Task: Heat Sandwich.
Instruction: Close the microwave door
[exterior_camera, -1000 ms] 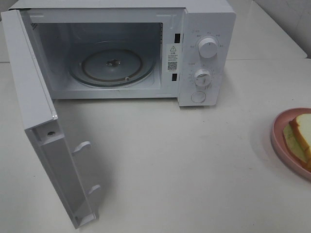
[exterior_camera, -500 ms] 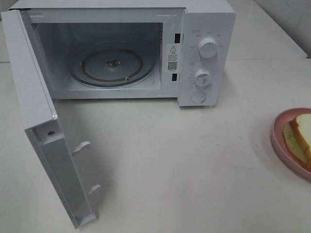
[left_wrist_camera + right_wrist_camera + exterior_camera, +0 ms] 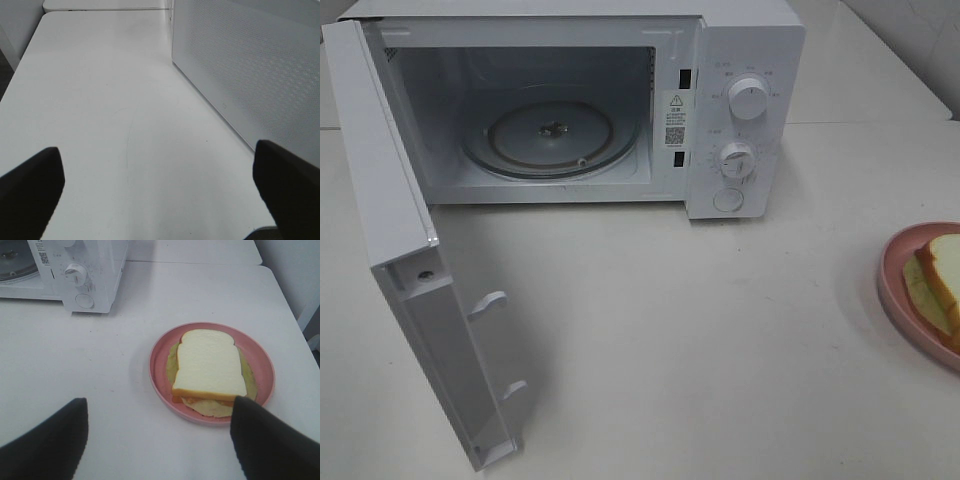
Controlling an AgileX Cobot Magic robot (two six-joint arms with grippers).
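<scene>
At the upper left of the exterior high frame, the microwave (image 3: 620, 100) stands with its door (image 3: 410, 250) swung fully outward toward the lower left, exposing the cavity and the bare glass turntable (image 3: 552, 135). This arrangement gives an unobstructed path into the cavity for loading.

At the right edge of the same frame, the sandwich (image 3: 938, 280) rests on a round pink plate (image 3: 895, 290), well apart from the microwave and only partly in view. In the right wrist view the sandwich (image 3: 209, 365) lies at centre frame, white bread uppermost with pale filling showing around its edges, smaller than its plate (image 3: 160, 365).

The right gripper (image 3: 160, 440) shows at the lower edge of its view with both fingers spread wide and nothing between them. It hangs short of the plate, apparently aligned for an approach to the plate rim or the sandwich.

The left gripper (image 3: 160, 190) is likewise spread wide and empty, over bare table (image 3: 100, 100), with the perforated panel of the door (image 3: 250, 65) at the right of its frame. Neither arm appears in the exterior high view.

Judgement: the loading step is not yet begun; the sandwich remains outside the microwave.
</scene>
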